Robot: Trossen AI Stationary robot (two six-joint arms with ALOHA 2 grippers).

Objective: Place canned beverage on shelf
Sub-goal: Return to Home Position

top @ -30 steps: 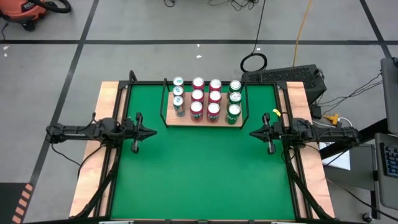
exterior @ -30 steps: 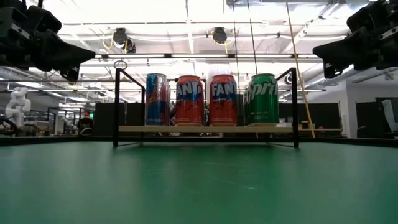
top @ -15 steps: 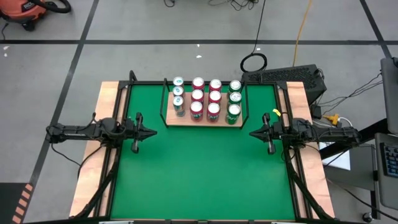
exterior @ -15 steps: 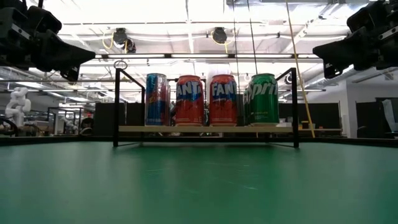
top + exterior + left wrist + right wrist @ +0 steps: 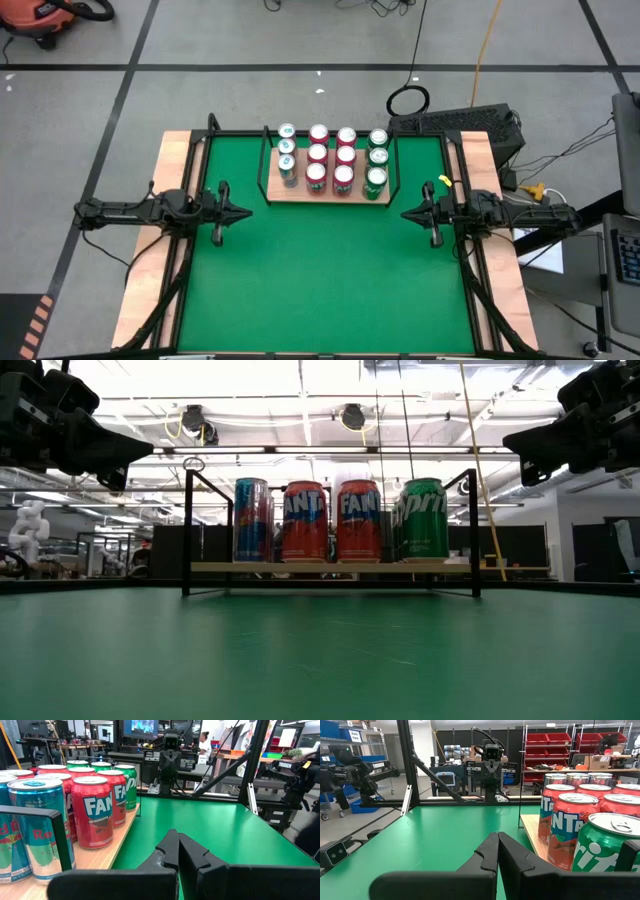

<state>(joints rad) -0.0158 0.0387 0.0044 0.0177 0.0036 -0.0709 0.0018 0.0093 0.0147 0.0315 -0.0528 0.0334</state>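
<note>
At the far middle of the green mat (image 5: 320, 290), the shelf (image 5: 330, 197) carries twelve upright cans in four files of three. Blue cans (image 5: 287, 150) are on the left, two files of red cans (image 5: 317, 154) in the middle, and green soda cans (image 5: 376, 156) on the right. Files are straight and grouped by colour, fronts lined up near the board's front edge. That looks like tidy stocking, so the placing job reads as done.

Left gripper (image 5: 243, 213) sits at the mat's left edge and right gripper (image 5: 405, 213) at the right edge, tips pointing inward at each other. Both wrist views show the fingers pressed together with nothing between them: left gripper (image 5: 177, 837), right gripper (image 5: 497, 839). The level view has both arms held high, above can height. Probably a parked pose, pulled off to the sides so the shelf is clear of them.

Edges:
- Black rails run along the shelf's sides and back, and the front is the open way in.
- The front row stands close to that front lip, so a knock from the front could tip a can off.

Room:
- Wide bare mat lies between the grippers and in front of the shelf.
- Each gripper is close to the nearest rail.
- No loose can shows on the mat.
</note>
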